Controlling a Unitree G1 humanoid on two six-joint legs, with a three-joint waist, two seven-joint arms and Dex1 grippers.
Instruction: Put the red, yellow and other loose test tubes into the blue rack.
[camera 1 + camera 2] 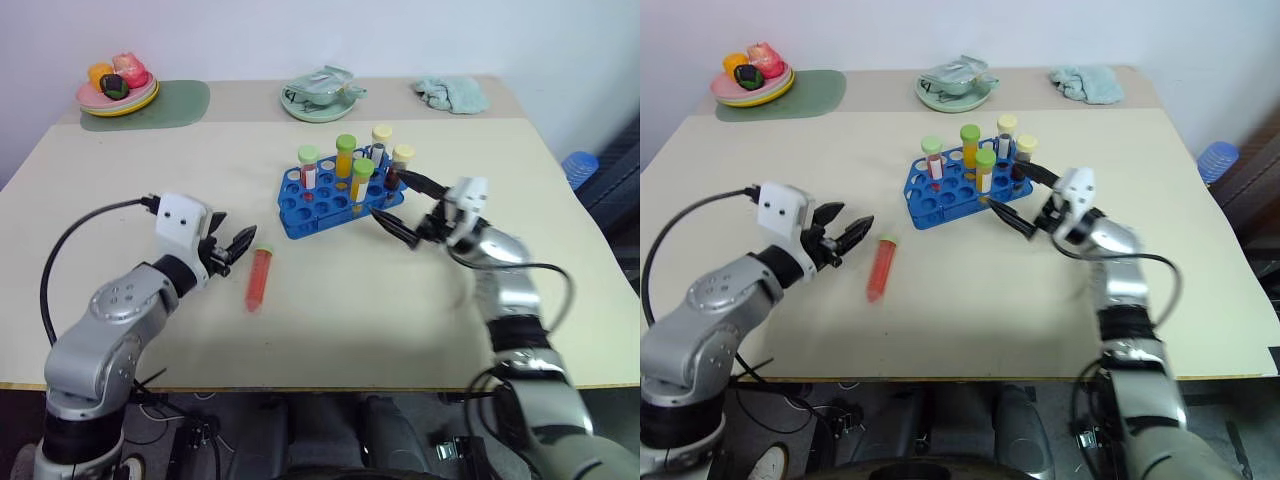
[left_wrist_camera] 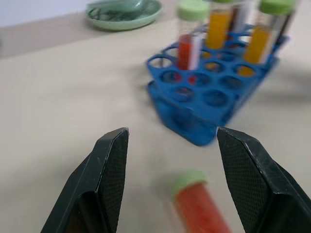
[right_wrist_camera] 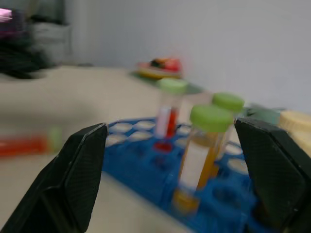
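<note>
1. Your left gripper (image 1: pixel 228 249) has its two fingers (image 2: pixel 104 179) partly apart. They hold nothing.
2. Right past those fingers lies the red tube (image 1: pixel 259 279), flat on the table (image 1: pixel 120 190). Its green cap points away from you, toward the rack. Its long side runs from near you to far from you, tipped a little.
3. The tube is just beside your left gripper, a bit toward the middle of the table. In the left wrist view its cap end sits between the two fingers.
4. Your right gripper (image 1: pixel 400 208) is wide open and empty. It sits just beside the near right corner of the blue rack (image 1: pixel 335 200).
5. The rack stands upright past the tube, with five tubes already in it.
6. Your left gripper is much nearer the red tube, so I think that one should pick it up. You will likely need to close across the tube's thin side, not along its length.
</note>
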